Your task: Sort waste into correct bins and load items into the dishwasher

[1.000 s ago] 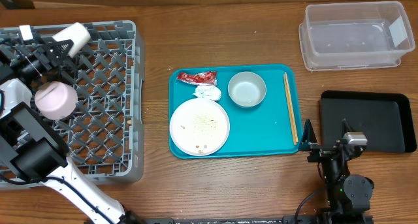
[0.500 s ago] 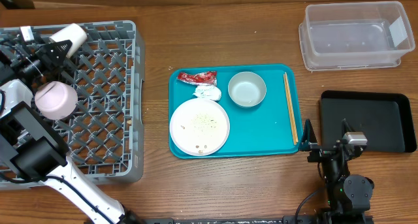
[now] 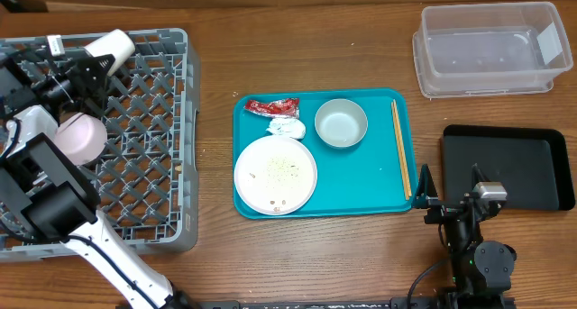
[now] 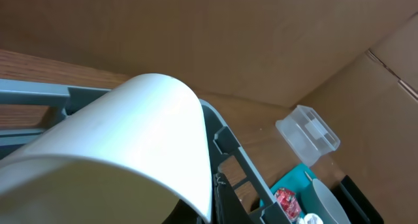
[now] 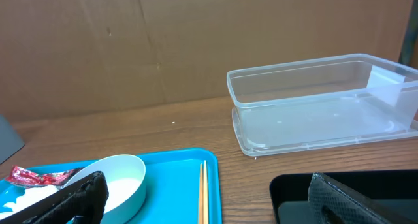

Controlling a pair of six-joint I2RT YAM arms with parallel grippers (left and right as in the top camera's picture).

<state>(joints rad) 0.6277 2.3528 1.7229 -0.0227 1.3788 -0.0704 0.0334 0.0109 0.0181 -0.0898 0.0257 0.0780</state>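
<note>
Overhead, left arm: my left gripper (image 3: 87, 66) is clamped shut on the white cup (image 3: 111, 47), which is tipped on its side above the far corner of the dish rack (image 3: 153, 165). A small bowl (image 3: 79, 136) sits in the rack just beside my arm.
Overhead, tray: the teal tray (image 3: 361, 178) carries the red wrapper (image 3: 271, 105), tissue (image 3: 287, 126), grey bowl (image 3: 341, 122), crumb-strewn plate (image 3: 276, 172) and chopsticks (image 3: 400, 147).
Overhead, right arm: my right gripper (image 3: 425, 194) is parked between the tray and the black tray (image 3: 509, 165).
Left wrist: the cup (image 4: 130, 139) fills the view, with the rack wall behind it. I cannot see the lattice under it.
Right wrist: the jaws are spread fully and hold nothing. The clear tub (image 5: 320, 103) is well beyond them.
Risk, release: let go at this tilt, I judge the cup could roll across the grid or over the low wall.
Risk, lowering: with the floor hidden, I might knock the small bowl or catch a divider.
</note>
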